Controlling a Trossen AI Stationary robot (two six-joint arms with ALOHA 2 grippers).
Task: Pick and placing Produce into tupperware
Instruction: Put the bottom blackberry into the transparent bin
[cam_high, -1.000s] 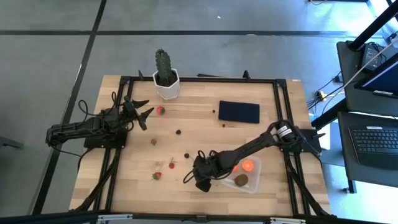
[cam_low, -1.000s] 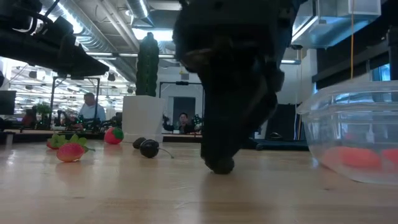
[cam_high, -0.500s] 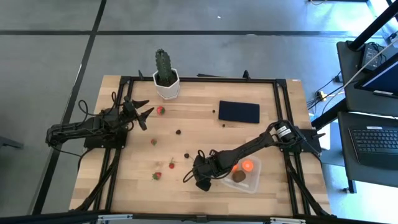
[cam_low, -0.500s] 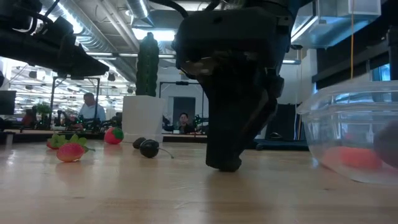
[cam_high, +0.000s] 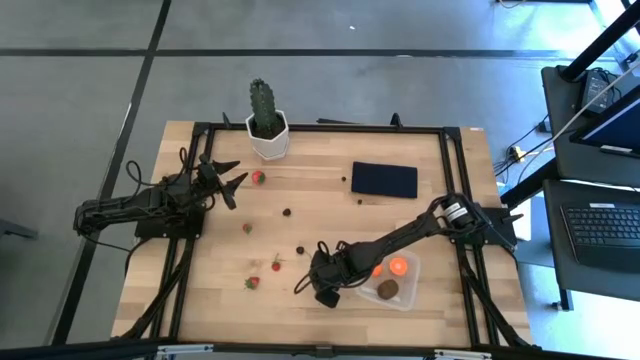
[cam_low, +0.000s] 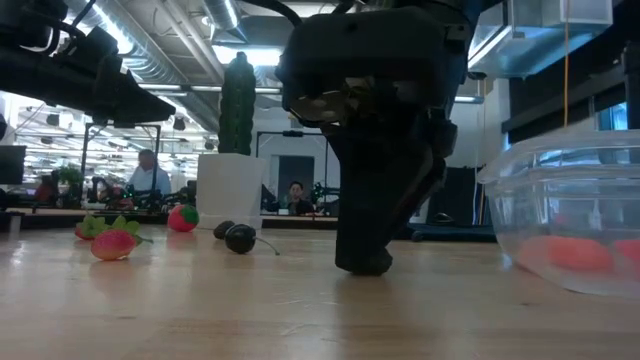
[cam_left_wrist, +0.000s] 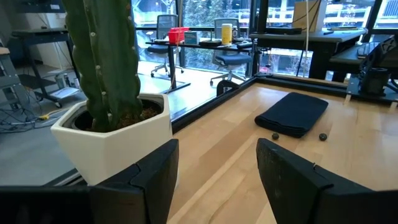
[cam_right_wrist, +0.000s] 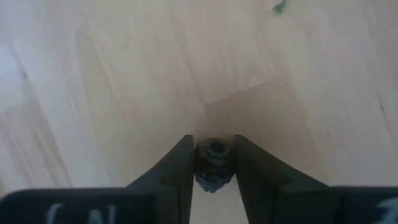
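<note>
dark right hand (cam_right_wrist: 214, 163) tipped down, pinching a berry (cam_right_wrist: 214, 163).

No readable text, labels, brands, numbers or signs in any view

Strawberries (cam_high: 258, 177): four, all loose on the wood. Dark berries (cam_high: 287, 212): five, with two mid-table, two by the black mat (cam_high: 384, 180) (one mat only), and a fifth dark berry (cam_right_wrist: 213, 163) pinched in the right gripper (cam_right_wrist: 213, 148). One tupperware (cam_high: 408, 299) with two orange balls (cam_high: 399, 266) and one kiwi (cam_high: 388, 290); one cactus (cam_high: 264, 108); two arms.
</note>
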